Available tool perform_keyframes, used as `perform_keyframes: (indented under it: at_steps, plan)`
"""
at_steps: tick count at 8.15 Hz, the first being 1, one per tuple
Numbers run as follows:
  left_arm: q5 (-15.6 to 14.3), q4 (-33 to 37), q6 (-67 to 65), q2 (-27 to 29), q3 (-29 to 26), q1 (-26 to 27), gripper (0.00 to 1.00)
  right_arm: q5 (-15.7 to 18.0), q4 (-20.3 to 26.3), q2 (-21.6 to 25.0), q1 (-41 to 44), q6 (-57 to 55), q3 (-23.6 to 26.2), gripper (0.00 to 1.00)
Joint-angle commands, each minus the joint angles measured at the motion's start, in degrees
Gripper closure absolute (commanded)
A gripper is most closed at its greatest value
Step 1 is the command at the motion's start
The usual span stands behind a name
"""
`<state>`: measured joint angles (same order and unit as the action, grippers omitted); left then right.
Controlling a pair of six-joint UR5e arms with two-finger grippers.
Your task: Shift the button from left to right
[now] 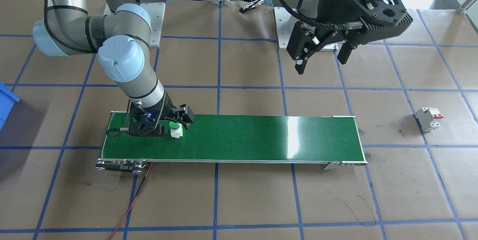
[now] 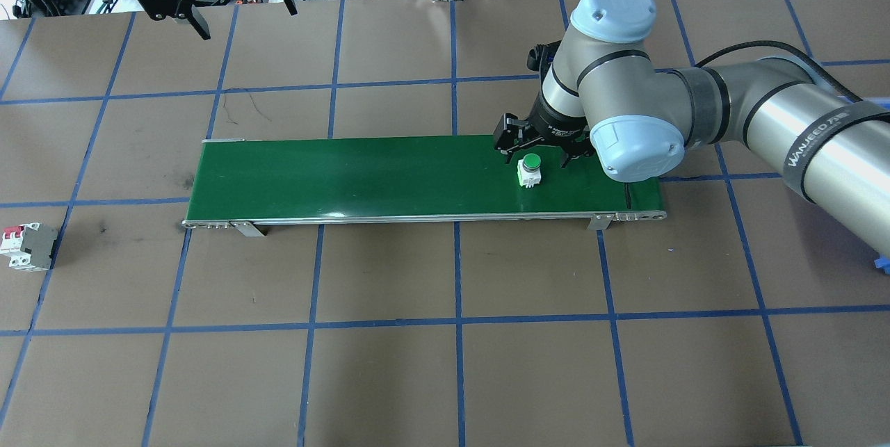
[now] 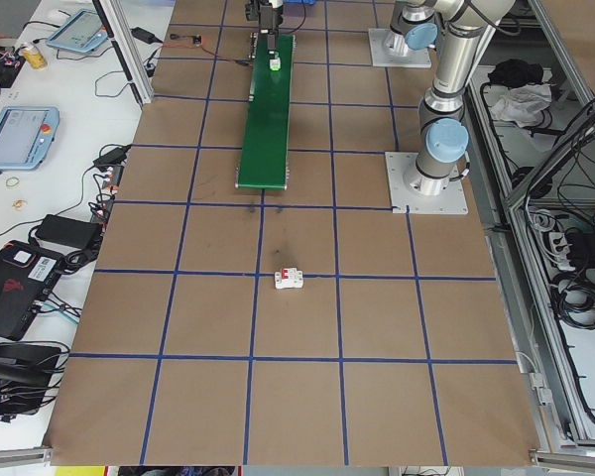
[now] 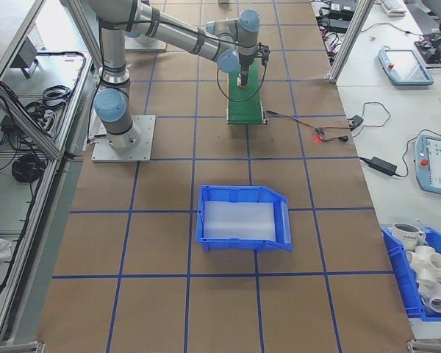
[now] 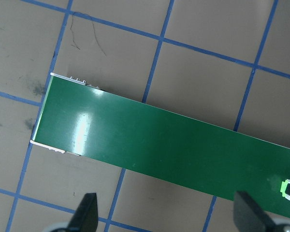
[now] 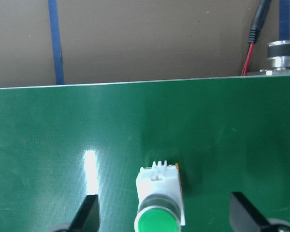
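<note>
Overhead exterior view: the only legible writing is "WANJEED" on a black band round the right arm's forearm; no label on the button [image 2: 530, 170] can be read. The button stands upright on the green conveyor belt [image 2: 361, 176], toward the belt's right end, green cap up on its white base; the right gripper [image 2: 534, 148] hangs just above and behind it with its jaws spread, released, the button between the two fingers but touching neither in the right wrist view, where belt shows on both sides of the white base. The button sits roughly midway across the belt's width, with green surface between it and either long edge; left of it the belt runs bare to its far end. The left gripper [image 2: 222, 5] is held high, jaws wide apart and holding nothing. A white circuit breaker [image 2: 26, 247] with red levers lies on the brown table [image 2: 445, 336] well left of the belt. In the exterior right view a blue bin [image 4: 242, 218] sits beyond the belt's right end.
</note>
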<state>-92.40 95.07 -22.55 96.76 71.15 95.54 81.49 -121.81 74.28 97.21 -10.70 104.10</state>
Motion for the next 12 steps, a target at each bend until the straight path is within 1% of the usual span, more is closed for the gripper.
perform_keyframes:
  at_steps: [1,2,3,4,5,6,7,8,9,11,12]
  plan:
    - [0.1,-0.1,0.1,-0.3,0.1,0.3,0.00,3.7,-0.2,-3.5,0.1,4.7,-0.2,0.40]
    - [0.2,-0.1,0.0,-0.3,0.0,0.3,0.00,5.0,0.2,-3.4,-0.3,5.0,-0.3,0.72]
    - [0.1,-0.1,0.0,-0.3,0.2,0.3,0.00,7.2,0.4,-2.8,-0.7,6.5,-0.6,0.96]
    - [0.1,-0.1,0.0,-0.5,0.2,0.3,0.00,9.5,1.4,-2.0,-2.9,11.3,-1.1,1.00]
    - [0.2,-0.1,0.0,-0.7,0.2,0.3,0.00,9.7,5.2,0.1,-7.5,17.1,-1.8,1.00]
    - [0.2,-0.1,0.0,-0.8,0.1,0.3,0.00,9.9,9.7,1.3,-12.7,26.7,-4.8,1.00]
    - [0.3,-0.1,-0.1,-0.8,0.2,0.3,0.00,10.3,14.2,1.6,-17.9,37.7,-8.9,1.00]
    - [0.3,-0.2,0.0,-0.8,0.1,0.3,0.00,13.3,16.8,2.3,-22.6,50.4,-11.5,1.00]
    - [0.4,-0.2,-0.1,-0.8,0.0,0.3,0.00,15.7,16.6,3.5,-27.2,64.8,-12.8,1.00]
    - [0.4,-0.2,-0.1,-0.9,0.0,0.3,0.00,15.1,15.7,4.4,-39.1,87.1,-13.0,1.00]
    - [0.5,-0.2,-0.1,-0.9,0.0,0.3,0.00,14.7,12.1,3.9,-44.2,99.0,-13.0,1.00]
